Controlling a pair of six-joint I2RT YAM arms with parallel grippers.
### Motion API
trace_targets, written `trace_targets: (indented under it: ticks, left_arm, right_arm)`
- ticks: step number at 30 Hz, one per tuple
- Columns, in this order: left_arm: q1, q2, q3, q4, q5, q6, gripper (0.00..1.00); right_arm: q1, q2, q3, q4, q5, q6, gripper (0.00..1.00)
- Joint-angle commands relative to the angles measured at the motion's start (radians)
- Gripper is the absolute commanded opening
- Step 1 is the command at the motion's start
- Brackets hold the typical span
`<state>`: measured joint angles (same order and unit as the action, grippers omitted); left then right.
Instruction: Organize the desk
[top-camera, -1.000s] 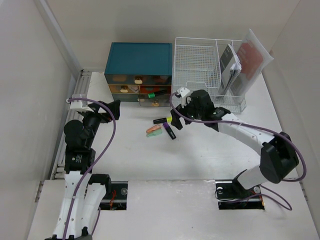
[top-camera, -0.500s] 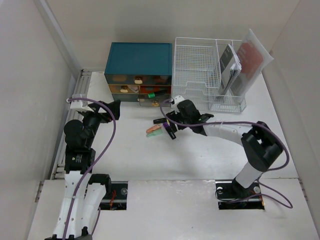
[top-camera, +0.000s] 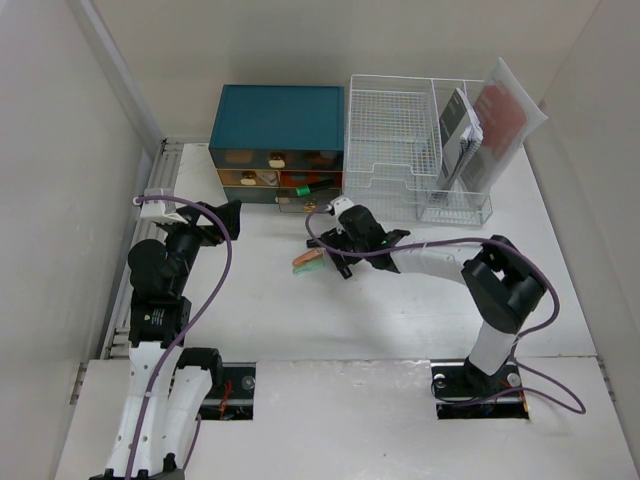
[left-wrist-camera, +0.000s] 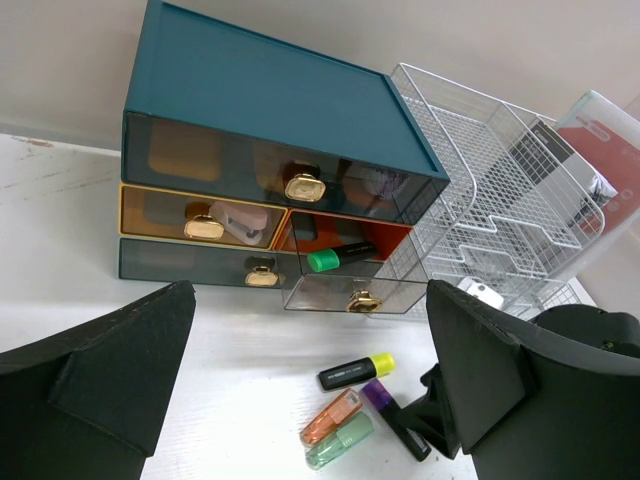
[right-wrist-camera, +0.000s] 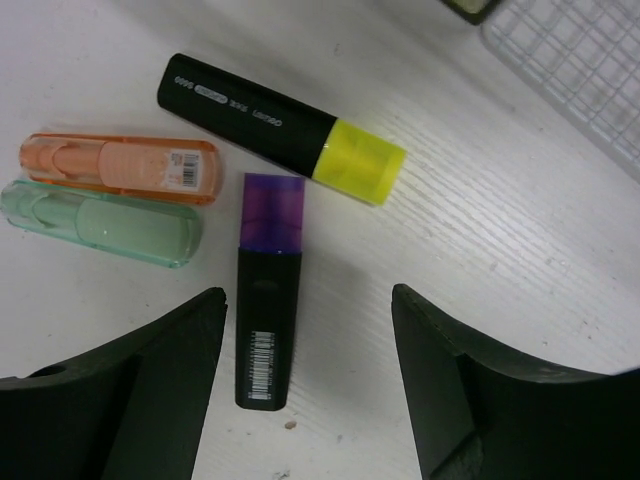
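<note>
On the white desk (top-camera: 400, 310) lie several highlighters: a black one with a yellow cap (right-wrist-camera: 270, 125), a black one with a purple cap (right-wrist-camera: 265, 300), an orange one (right-wrist-camera: 120, 168) and a green one (right-wrist-camera: 100, 222). My right gripper (right-wrist-camera: 310, 350) hangs low over them, open. The purple-capped highlighter lies between its fingers, nearer the left finger (right-wrist-camera: 150, 380), touching neither. From above, the right gripper (top-camera: 340, 255) covers part of the group. My left gripper (top-camera: 225, 215) stays wide open at the left, away from the highlighters and holding nothing.
A teal drawer box (top-camera: 280, 120) stands at the back; one lower clear drawer (left-wrist-camera: 340, 295) is pulled out, and a green-capped marker (left-wrist-camera: 340, 257) lies in it. Right of the box, a white wire-mesh rack (top-camera: 400, 130) holds booklets.
My right gripper has moved left and down over the highlighters, and its jaws have narrowed somewhat. The left arm has not moved.
</note>
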<state>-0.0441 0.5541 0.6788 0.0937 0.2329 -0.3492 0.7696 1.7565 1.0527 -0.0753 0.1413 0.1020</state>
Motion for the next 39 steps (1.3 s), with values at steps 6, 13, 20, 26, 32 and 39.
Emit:
trace_targets:
  ticks: [6, 13, 20, 26, 32, 39]
  left_arm:
    - [-0.003, -0.003, 0.01, 0.061, 0.016, 0.003, 1.0]
    - [-0.003, -0.003, 0.01, 0.061, 0.016, 0.003, 1.0]
    - [-0.003, -0.003, 0.01, 0.061, 0.016, 0.003, 1.0]
    - [-0.003, -0.003, 0.01, 0.061, 0.016, 0.003, 1.0]
    - [-0.003, -0.003, 0.01, 0.061, 0.006, 0.003, 1.0]
    - [-0.003, -0.003, 0.01, 0.061, 0.006, 0.003, 1.0]
  right_arm:
    - [0.048, 0.061, 0.056, 0.045, 0.021, 0.002, 0.7]
    - [0.057, 0.081, 0.056, 0.045, 0.043, 0.002, 0.63]
    - [0.057, 0.1, 0.056, 0.045, 0.023, 0.002, 0.54]
    - [0.057, 0.1, 0.038, 0.045, -0.031, 0.002, 0.46]
    - [0.057, 0.04, 0.017, 0.075, -0.18, -0.028, 0.26]
    - [0.077, -0.11, 0.075, 0.017, -0.186, -0.257, 0.07]
